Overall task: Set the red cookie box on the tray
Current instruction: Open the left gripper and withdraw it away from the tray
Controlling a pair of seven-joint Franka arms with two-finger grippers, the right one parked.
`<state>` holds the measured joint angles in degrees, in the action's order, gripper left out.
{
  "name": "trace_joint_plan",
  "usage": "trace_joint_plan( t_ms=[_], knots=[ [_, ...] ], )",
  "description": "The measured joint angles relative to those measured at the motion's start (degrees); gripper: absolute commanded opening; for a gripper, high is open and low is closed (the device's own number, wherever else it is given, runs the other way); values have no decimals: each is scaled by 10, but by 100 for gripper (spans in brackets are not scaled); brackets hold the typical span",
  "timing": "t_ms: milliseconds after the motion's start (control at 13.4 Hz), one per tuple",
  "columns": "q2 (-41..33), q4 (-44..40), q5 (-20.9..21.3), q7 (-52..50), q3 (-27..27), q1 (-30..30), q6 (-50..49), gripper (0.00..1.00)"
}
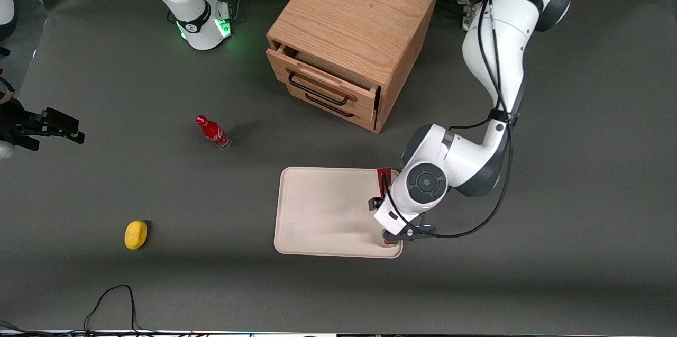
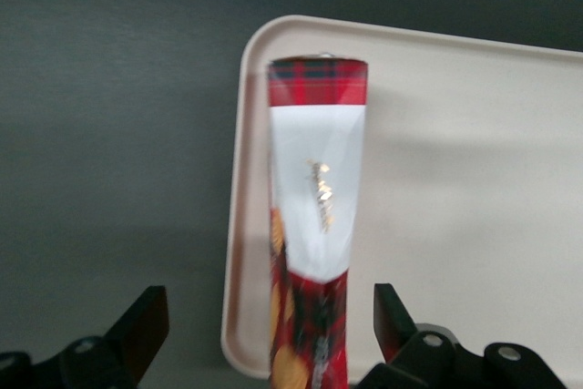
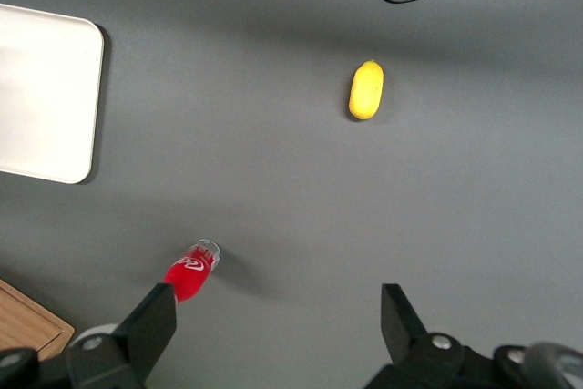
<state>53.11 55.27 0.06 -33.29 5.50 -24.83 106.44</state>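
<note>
The red cookie box (image 2: 317,189) stands on its narrow edge on the cream tray (image 2: 455,179), along the tray's rim toward the working arm's end. Its red-and-white side faces the wrist camera. My gripper (image 2: 269,316) is above it, open, with one black finger (image 2: 146,321) on each side of the box and a clear gap to the carton on both. In the front view the arm's wrist covers most of the box; only its red ends show at the edge of the tray (image 1: 328,210). The gripper's fingers are partly hidden there.
A wooden drawer cabinet (image 1: 354,35) stands farther from the front camera than the tray, its top drawer slightly open. A small red bottle (image 1: 213,132) and a yellow lemon-like object (image 1: 136,234) lie toward the parked arm's end. A black cable (image 1: 113,300) loops near the front edge.
</note>
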Motion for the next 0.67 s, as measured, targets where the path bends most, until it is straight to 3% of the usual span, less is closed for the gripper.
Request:
trace_joint_plan(
  t_ms=[299, 672],
  knots=[
    [-118, 51, 1, 54, -2, 60, -70, 100],
    [-344, 310, 2, 196, -8, 183, -74, 100]
  ],
)
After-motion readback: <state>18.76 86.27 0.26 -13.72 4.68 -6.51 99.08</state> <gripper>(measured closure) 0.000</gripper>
